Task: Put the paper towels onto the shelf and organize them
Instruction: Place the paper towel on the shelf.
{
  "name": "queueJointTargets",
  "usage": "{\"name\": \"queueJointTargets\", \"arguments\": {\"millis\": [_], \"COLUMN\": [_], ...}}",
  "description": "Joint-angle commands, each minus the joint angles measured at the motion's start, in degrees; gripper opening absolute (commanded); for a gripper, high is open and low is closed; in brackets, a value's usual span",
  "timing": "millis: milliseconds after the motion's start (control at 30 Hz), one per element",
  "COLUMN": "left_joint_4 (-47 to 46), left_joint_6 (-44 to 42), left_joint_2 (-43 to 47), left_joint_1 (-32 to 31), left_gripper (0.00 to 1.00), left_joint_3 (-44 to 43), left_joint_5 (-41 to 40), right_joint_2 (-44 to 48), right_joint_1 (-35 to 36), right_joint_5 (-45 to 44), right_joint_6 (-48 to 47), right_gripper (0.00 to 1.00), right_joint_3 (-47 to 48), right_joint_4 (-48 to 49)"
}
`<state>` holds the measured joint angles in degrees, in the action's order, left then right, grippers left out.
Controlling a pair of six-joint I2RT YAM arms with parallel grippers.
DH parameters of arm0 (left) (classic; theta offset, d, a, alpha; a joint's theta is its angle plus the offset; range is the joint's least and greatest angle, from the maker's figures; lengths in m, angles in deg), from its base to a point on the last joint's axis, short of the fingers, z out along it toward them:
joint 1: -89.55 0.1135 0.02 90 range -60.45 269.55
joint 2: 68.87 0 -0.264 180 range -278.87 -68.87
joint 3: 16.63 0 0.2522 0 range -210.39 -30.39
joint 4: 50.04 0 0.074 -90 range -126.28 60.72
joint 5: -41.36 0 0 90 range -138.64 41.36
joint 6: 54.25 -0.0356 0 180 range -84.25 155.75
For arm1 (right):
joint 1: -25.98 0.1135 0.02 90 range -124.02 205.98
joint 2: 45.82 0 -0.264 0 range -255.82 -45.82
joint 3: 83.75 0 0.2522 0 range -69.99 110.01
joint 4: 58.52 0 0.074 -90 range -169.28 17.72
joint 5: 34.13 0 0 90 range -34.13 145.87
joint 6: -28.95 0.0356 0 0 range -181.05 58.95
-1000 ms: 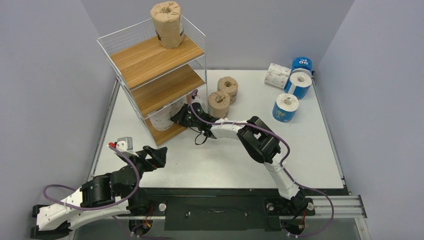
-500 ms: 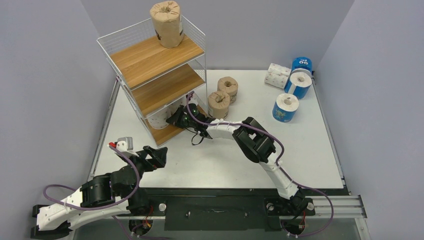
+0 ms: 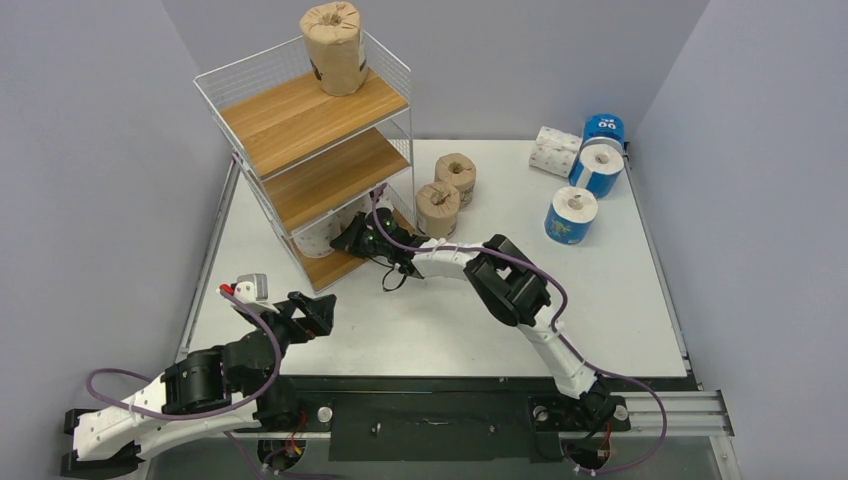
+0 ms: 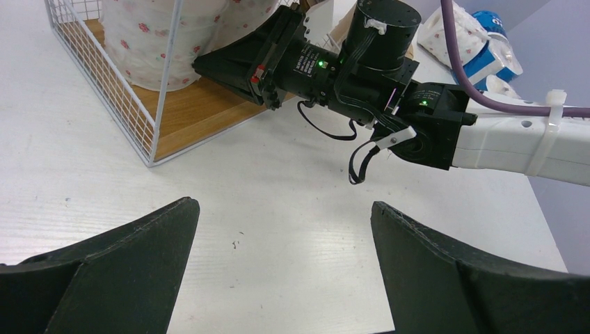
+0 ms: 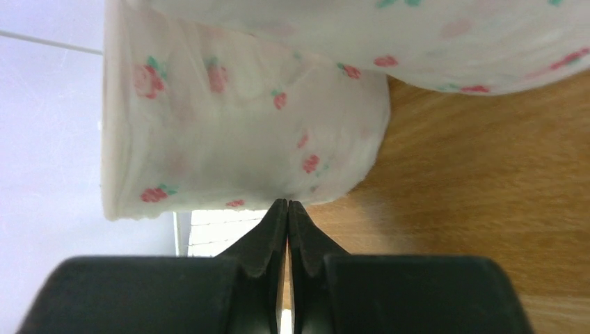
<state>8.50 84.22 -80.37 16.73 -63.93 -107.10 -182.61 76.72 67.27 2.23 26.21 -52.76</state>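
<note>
I have the right gripper (image 3: 352, 236) reaching into the lowest tier of the shelf (image 3: 280, 120), and its two fingers are pressed together with nothing between them. In the right wrist view the closed tips stand right at the lower edge of a white flowered roll (image 5: 236, 139); if they really touch it, I cannot tell. This roll stands on the bottom wooden board, and a second flowered roll (image 5: 417, 42) is just beside it on the same board. The left gripper (image 3: 316, 310) hovers over the table (image 3: 430, 330) near its front left part, well apart from the shelf, with the fingers spread wide and empty. One brown roll (image 3: 335, 45) stands upright on the top board, at the back right corner. Two more brown rolls (image 3: 438, 207) stand on the table just right of the shelf, close to each other. Three blue rolls (image 3: 570, 215) stand near the far right corner, and one white lying roll is beside them.
</note>
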Motion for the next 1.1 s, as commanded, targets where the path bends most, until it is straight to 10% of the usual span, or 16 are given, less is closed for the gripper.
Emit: {"name": "queueJointTargets", "arguments": {"millis": [0,533,1067], "left_joint_4": [-1.3,-3.0,-2.6], "left_joint_6": [1.1,0.1,0.1], "left_joint_2": [-0.7,-0.7,-0.6], "left_joint_1": [0.0,-0.1,-0.1], "left_gripper": [0.94,0.94,0.94], "left_joint_3": [-2.5,-2.1,-2.3], "left_joint_5": [-0.2,0.0,0.0], "right_joint_2": [6.1,20.2,5.5], "right_joint_1": [-0.5,-3.7,-0.5], "right_joint_5": [-0.5,-7.1,-4.7], "right_joint_6": [-2.6,-8.6,-3.6], "right_gripper": [0.00,0.00,0.00], "right_joint_3": [-4.7,-25.6,-5.9], "right_joint_4": [4.8,13.6,9.0]}}
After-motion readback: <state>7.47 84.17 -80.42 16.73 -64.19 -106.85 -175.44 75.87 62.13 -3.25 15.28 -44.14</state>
